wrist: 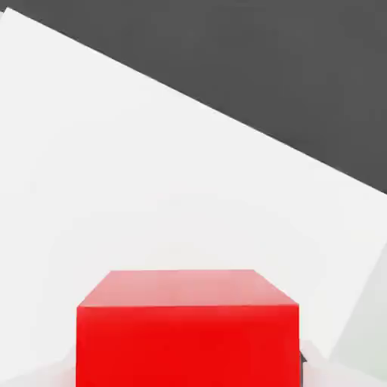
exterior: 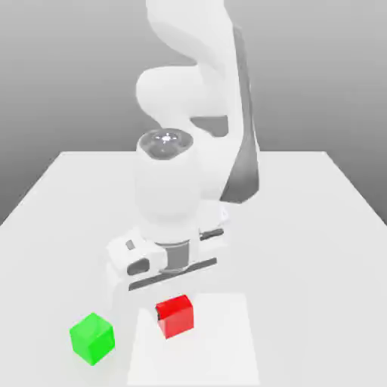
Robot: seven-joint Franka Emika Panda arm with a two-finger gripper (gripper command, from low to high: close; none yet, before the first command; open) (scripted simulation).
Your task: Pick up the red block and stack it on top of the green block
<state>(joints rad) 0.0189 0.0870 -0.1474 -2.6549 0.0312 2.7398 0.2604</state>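
While the white arm (exterior: 193,151) leans over the white table (exterior: 317,227), its gripper (exterior: 175,302) hangs at the lower centre of the exterior view, directly above the red block (exterior: 175,316). Whether its fingers are spread or pinching the block cannot be told. The red block sits near the table's front edge, with the green block (exterior: 92,338) apart from it toward the lower left of the frame. Seen from the hand, the red block (wrist: 187,329) looms close against the pale tabletop (wrist: 151,166).
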